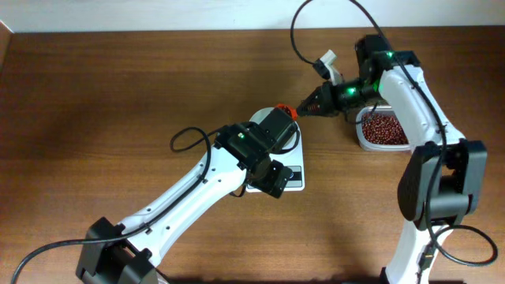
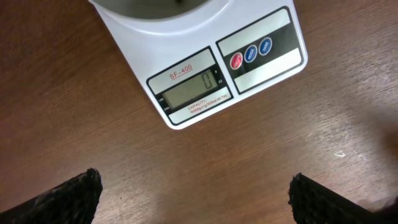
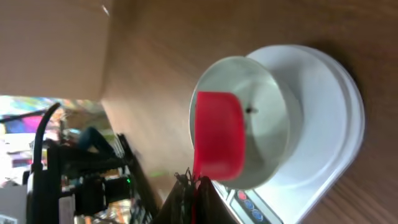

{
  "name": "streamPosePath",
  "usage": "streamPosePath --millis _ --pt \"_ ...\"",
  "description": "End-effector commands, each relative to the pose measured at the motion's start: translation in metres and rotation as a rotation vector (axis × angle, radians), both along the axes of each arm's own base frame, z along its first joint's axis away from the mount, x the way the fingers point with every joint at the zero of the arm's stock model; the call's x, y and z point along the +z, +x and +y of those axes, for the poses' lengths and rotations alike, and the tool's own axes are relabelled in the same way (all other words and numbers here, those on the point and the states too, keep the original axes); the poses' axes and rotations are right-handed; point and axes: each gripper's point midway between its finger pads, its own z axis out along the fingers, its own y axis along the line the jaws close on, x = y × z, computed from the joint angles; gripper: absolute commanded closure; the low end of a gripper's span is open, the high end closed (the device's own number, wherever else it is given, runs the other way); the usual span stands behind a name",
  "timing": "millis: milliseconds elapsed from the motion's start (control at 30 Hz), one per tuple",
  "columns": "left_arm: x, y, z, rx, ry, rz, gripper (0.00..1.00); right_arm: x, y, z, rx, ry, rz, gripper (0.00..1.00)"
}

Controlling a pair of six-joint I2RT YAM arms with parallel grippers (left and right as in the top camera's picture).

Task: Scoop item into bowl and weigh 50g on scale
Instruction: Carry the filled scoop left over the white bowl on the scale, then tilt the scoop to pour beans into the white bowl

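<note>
The white scale lies just ahead of my left gripper, and its display reads 0. That gripper is open over bare wood, its fingers far apart and holding nothing. The white bowl stands on the scale. My right gripper is shut on the handle of a red scoop, which hangs over the bowl. Only one dark speck shows inside the bowl. The beans lie in a clear container at the right. Overhead, the left arm hides most of the bowl and the scale.
The clear container sits on the wooden table under the right arm. The left arm stretches from the lower left across to the scale. Black cables loop near both arms.
</note>
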Motion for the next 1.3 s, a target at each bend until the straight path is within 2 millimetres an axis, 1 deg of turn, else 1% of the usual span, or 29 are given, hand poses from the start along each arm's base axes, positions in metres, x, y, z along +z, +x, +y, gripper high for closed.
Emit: streamPosePath --millis 0,33,133,333,467,533,667,1167,1233,1267 --pt "0.002 0.003 0.0 -0.004 0.003 -0.01 0.01 0.015 0.005 0.002 0.036 -0.121 -0.09 0.96" --pt "0.002 0.003 0.0 -0.004 0.003 -0.011 0.01 0.016 0.006 -0.001 0.036 -0.173 -0.103 0.96" --pt "0.002 0.003 0.0 -0.004 0.003 -0.011 0.01 0.017 0.008 -0.002 0.04 -0.236 -0.131 0.96" --pt "0.002 0.004 0.0 -0.004 0.003 -0.011 0.01 0.008 0.007 0.002 0.071 -0.366 -0.173 0.96" --pt "0.002 0.003 0.0 -0.004 0.003 -0.01 0.01 0.009 -0.002 0.016 0.165 -0.363 -0.233 0.96" --pt "0.002 0.003 0.0 -0.004 0.003 -0.01 0.01 0.009 -0.003 0.019 0.204 -0.362 -0.265 0.96" --pt "0.002 0.003 0.0 -0.004 0.003 -0.01 0.01 0.01 -0.002 0.019 0.255 -0.358 -0.324 0.96" --pt "0.002 0.004 0.0 -0.004 0.003 -0.011 0.01 0.01 -0.003 0.02 0.256 -0.353 -0.319 0.96" --pt "0.002 0.003 0.0 -0.004 0.003 -0.011 0.01 0.012 -0.002 0.022 0.283 -0.338 -0.358 0.96" --pt "0.002 0.003 0.0 -0.004 0.003 -0.011 0.01 0.018 -0.006 0.027 0.321 -0.297 -0.389 0.96"
